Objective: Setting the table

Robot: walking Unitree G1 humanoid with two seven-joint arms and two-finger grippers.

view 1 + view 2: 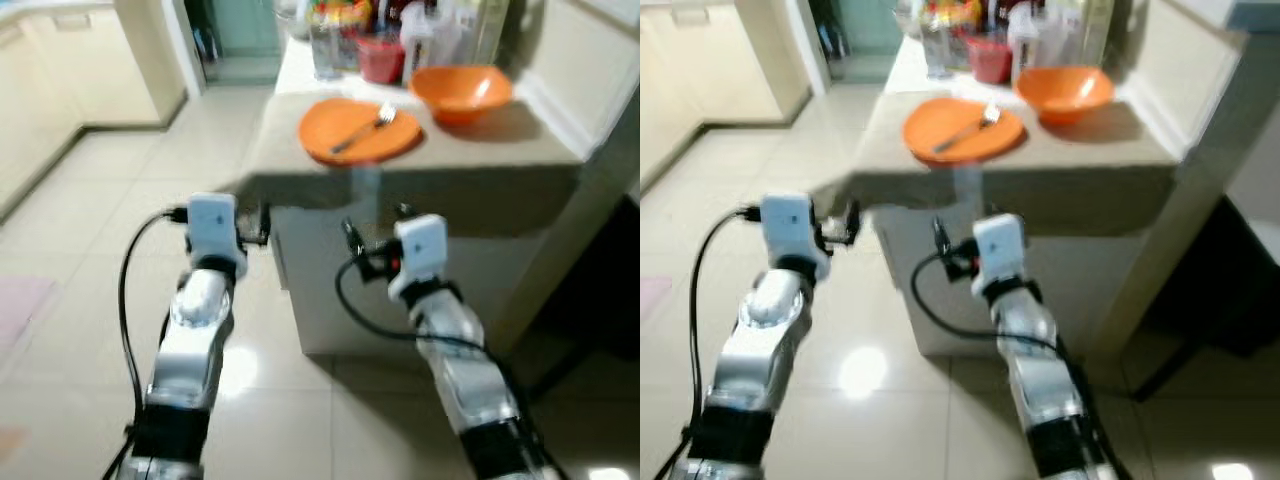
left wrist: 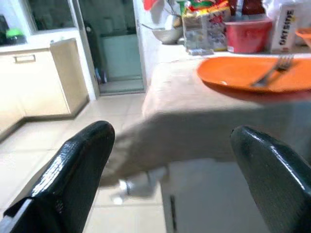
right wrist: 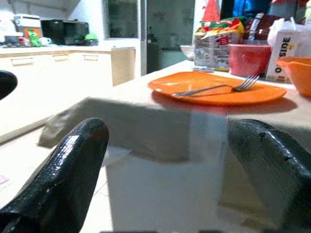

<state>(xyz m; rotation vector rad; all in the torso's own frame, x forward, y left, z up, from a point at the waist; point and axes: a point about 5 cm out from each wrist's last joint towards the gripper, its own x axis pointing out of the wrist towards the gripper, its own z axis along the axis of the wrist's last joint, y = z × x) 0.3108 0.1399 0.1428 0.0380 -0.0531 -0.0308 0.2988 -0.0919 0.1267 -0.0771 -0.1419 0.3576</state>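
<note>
Left gripper [image 2: 167, 179] hangs out in front of the table's near edge, black fingers [image 2: 73, 170] spread wide, nothing between them. Just to its right, the right gripper [image 3: 167, 170] sits at the same height short of the table [image 1: 480, 150], fingers equally wide and empty. Up on the tabletop, the orange plate [image 1: 360, 132] lies near the front edge with a metal fork [image 1: 362, 128] resting across it, tines toward the far side. Right of the plate, an orange bowl [image 1: 461, 92] stands just beside it. Behind them, a red container [image 1: 380, 58] and packaged groceries [image 2: 204, 24] crowd the back.
</note>
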